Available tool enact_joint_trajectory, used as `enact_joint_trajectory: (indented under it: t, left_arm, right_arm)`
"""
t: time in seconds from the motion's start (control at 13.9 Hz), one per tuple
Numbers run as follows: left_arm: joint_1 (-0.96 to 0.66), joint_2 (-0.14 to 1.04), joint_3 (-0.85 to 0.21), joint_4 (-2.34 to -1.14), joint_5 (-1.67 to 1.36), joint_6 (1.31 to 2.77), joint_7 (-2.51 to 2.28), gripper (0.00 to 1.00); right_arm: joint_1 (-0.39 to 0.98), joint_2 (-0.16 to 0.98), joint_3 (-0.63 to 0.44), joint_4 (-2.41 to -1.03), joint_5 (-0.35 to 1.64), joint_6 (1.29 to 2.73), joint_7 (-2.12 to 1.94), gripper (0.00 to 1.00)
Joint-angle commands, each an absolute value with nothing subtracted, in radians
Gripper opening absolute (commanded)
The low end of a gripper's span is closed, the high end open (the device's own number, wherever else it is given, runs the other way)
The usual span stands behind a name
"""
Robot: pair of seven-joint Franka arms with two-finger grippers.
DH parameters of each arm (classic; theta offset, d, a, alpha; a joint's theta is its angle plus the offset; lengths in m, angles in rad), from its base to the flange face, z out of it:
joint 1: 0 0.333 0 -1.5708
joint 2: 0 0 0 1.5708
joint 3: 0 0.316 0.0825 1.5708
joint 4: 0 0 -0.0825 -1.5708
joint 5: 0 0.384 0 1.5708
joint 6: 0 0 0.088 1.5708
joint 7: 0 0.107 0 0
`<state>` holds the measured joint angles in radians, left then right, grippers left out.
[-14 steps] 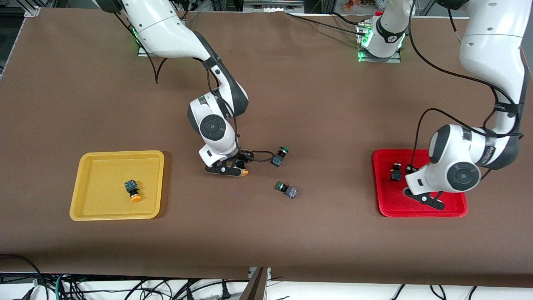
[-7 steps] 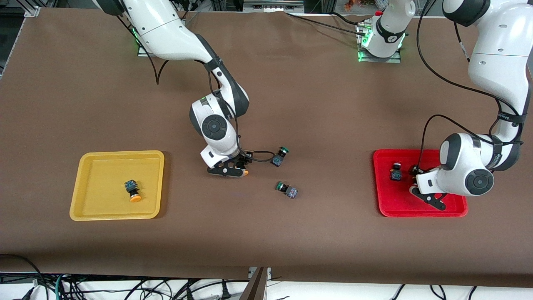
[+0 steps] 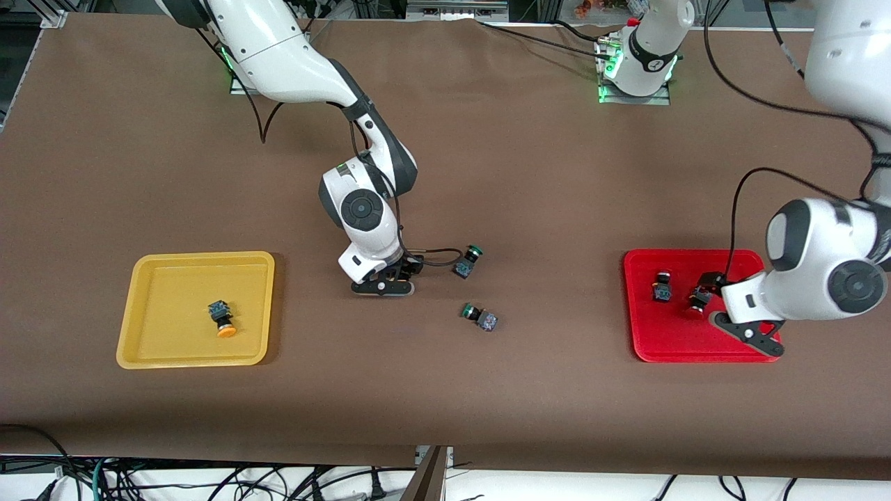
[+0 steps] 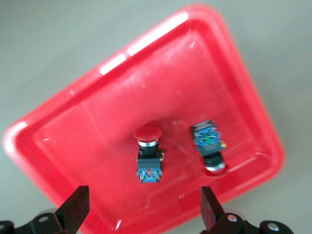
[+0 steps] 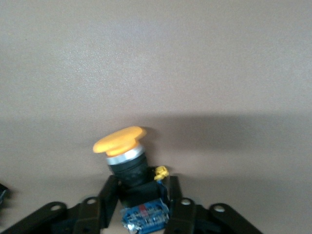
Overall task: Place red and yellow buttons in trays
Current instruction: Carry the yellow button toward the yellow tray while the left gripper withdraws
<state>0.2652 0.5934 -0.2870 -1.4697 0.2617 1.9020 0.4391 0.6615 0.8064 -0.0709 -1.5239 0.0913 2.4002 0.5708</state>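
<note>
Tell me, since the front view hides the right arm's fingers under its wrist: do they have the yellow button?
Observer: Yes. In the right wrist view the right gripper has its fingers pinching the yellow button by its black body, cap sticking out ahead.
Operator: And the left gripper, anything in it?
Observer: No. The left wrist view shows the left gripper open and empty over the red tray, with two red buttons lying inside.

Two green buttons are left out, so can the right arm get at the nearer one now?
Probably not yet: the right gripper is shut on a yellow button. The nearer green button lies uncovered.
</note>
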Motion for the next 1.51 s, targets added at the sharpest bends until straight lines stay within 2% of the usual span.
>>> enact_joint_trajectory:
  t: [0.0, 0.29, 0.5, 0.72, 0.86, 1.08, 1.22, 1.29, 1.36, 1.44]
  left_arm:
    - [0.265, 0.435, -0.293, -1.5, 0.239, 1.832, 0.423, 1.0]
    - [0.247, 0.238, -0.301, -1.473, 0.199, 1.63, 0.404, 1.0]
    - [0.209, 0.225, -0.308, -1.378, 0.233, 1.505, 0.208, 1.0]
    - [0.209, 0.23, -0.305, -1.362, 0.218, 1.505, 0.07, 1.0]
    - [0.215, 0.232, -0.299, -1.361, 0.221, 1.505, -0.058, 1.0]
    - [0.248, 0.232, -0.296, -1.361, 0.212, 1.506, -0.032, 1.0]
    - [0.259, 0.222, -0.298, -1.361, 0.184, 1.506, -0.029, 1.0]
    - [0.261, 0.206, -0.29, -1.364, 0.135, 1.508, -0.028, 1.0]
    - [0.253, 0.169, -0.266, -1.383, 0.082, 1.519, -0.026, 1.0]
    - [0.224, 0.119, -0.215, -1.432, 0.057, 1.54, -0.028, 1.0]
  right_arm:
    - [0.658, 0.787, -0.075, -1.529, 0.089, 2.375, 0.552, 0.04]
    - [0.594, 0.698, -0.107, -1.531, 0.094, 2.211, 0.361, 0.04]
    - [0.531, 0.64, -0.184, -1.548, 0.094, 2.106, 0.134, 0.04]
    - [0.525, 0.604, -0.319, -1.603, 0.095, 2.083, -0.116, 0.05]
    - [0.471, 0.595, -0.35, -1.652, 0.109, 2.101, -0.242, 0.07]
    - [0.41, 0.6, -0.35, -1.727, 0.153, 2.193, -0.343, 0.25]
    - [0.4, 0.623, -0.348, -1.738, 0.21, 2.229, -0.347, 0.32]
    - [0.4, 0.633, -0.348, -1.738, 0.239, 2.238, -0.347, 0.49]
    - [0.4, 0.644, -0.348, -1.738, 0.253, 2.252, -0.347, 0.74]
    - [0.4, 0.649, -0.347, -1.738, 0.265, 2.255, -0.347, 0.88]
